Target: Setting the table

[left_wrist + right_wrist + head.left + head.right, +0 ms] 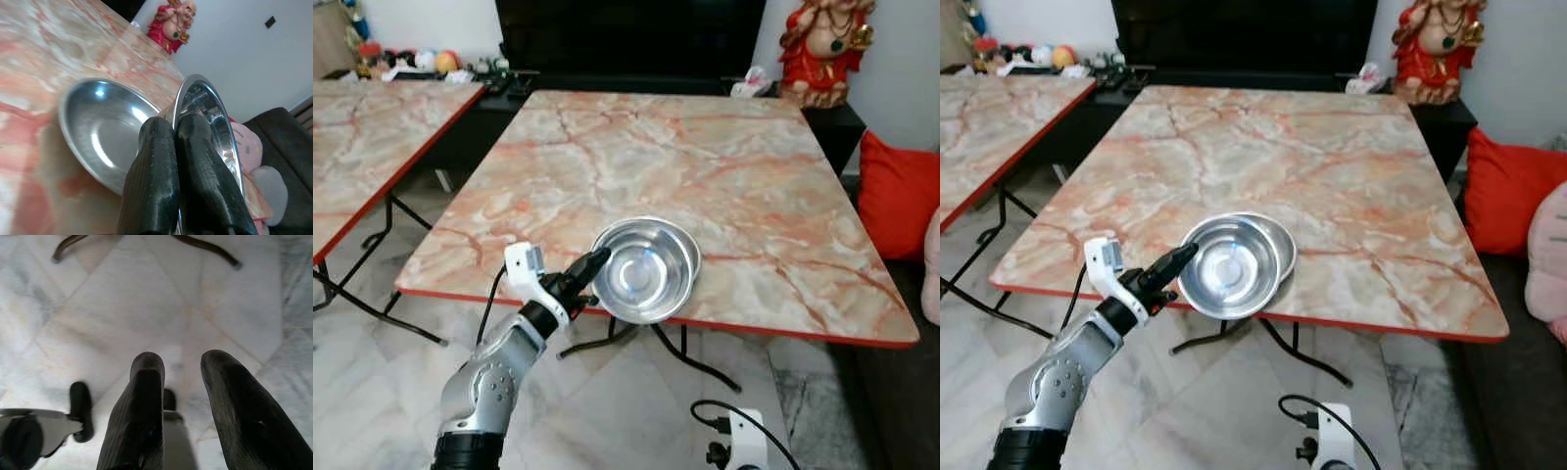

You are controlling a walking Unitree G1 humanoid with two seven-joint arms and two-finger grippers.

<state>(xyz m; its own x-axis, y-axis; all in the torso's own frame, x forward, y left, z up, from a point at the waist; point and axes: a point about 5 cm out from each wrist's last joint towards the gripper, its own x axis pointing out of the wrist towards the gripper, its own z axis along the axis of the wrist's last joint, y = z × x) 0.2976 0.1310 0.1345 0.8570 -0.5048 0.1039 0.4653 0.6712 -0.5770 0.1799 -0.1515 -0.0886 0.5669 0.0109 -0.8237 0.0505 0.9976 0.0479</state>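
The left hand [589,266] pinched the rim of a shiny steel bowl [641,279], tilted above a second bowl [100,127] on the marble surface [705,166]; the right hand [183,406] hung open over the floor

Two head eyes high above, two wrist cameras in close
Both head eyes look forward and down on the marble table [705,176], sharing its whole top; the left wrist view sits low at the table's near edge, close behind the left gripper [178,142], facing across it; the right wrist view faces the floor [146,298] beside the table
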